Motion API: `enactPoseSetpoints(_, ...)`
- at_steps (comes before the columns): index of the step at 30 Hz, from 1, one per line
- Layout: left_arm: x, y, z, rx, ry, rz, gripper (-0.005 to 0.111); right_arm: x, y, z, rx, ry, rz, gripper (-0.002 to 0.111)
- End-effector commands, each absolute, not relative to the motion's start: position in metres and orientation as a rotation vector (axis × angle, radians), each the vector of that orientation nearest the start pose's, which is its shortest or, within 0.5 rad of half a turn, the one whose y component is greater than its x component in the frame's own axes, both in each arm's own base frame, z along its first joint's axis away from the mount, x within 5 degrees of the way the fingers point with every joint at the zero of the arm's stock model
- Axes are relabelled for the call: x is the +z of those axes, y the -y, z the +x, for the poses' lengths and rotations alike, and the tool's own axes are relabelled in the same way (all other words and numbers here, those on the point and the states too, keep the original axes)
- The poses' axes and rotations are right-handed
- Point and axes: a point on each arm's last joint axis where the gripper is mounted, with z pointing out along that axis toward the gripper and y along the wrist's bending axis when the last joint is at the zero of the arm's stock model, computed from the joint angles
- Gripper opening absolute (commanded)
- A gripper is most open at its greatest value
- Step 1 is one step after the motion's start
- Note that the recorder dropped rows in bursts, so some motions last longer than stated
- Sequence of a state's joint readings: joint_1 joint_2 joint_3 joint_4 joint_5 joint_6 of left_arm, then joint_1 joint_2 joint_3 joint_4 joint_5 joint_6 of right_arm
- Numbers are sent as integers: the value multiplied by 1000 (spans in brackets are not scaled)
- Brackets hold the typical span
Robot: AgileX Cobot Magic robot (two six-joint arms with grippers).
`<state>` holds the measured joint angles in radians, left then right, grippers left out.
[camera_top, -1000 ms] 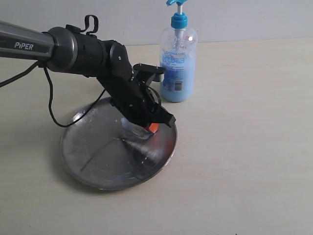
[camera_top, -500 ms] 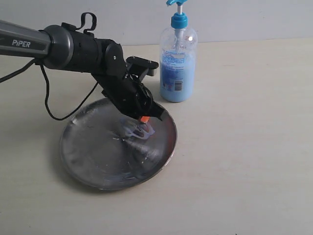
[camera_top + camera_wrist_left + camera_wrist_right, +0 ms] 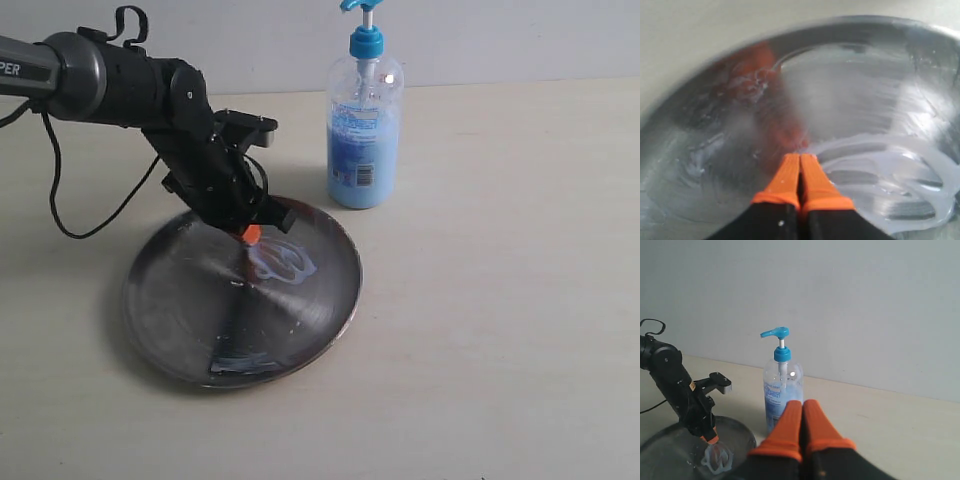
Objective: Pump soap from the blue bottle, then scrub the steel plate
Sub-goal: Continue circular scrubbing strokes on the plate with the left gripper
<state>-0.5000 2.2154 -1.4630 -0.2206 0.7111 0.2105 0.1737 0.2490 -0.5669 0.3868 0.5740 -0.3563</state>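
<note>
Sitting on the desk (image 3: 500,300): steel plate (image 3: 200,330), blue bottle (image 3: 364,130) upright just behind its rim. Empty left hand (image 3: 250,235), tips pressed together, has swept from plate's right side to back-left; looped soap (image 3: 283,262) smear left behind, so scrubbing looks underway. Idle right hand (image 3: 801,420) likewise pressed together. Bottle label illegible; arm lettering cropped.

One bottle (image 3: 365,150), one plate (image 3: 180,310)

High exterior, close left wrist share steel plate (image 3: 180,320).
</note>
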Motion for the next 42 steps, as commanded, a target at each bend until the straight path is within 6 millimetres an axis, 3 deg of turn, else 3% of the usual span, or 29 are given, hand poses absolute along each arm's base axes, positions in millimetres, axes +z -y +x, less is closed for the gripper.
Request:
enactPoseSetpoints(1,75,207,350,-216,-3061,915,0,336,-26,41,284,-1676,-324,0)
enactPoseSetpoints(4,75,206,346,-231,-3101,924,0,336,-26,41,284,-1676,-324,0)
enactPoseSetpoints(11,79,223,339,-521,-3096,910,0,336,-26,41,284,-1676,-324,0)
enactPoseSetpoints(22,78,255,325,-502,-2992,996,0,337,-26,41,289,-1676,-323,0)
enactPoseSetpoints(27,78,264,334,-462,-2860,947,0,337,-26,41,289,-1676,-323,0)
enactPoseSetpoints(30,78,258,342,-437,-2837,901,0,337,-26,41,289,-1676,-323,0)
enactPoseSetpoints(36,76,220,360,-324,-2915,827,0,337,-26,41,289,-1676,-323,0)
enactPoseSetpoints(42,76,202,362,-317,-3004,807,0,337,-26,41,289,-1676,-323,0)
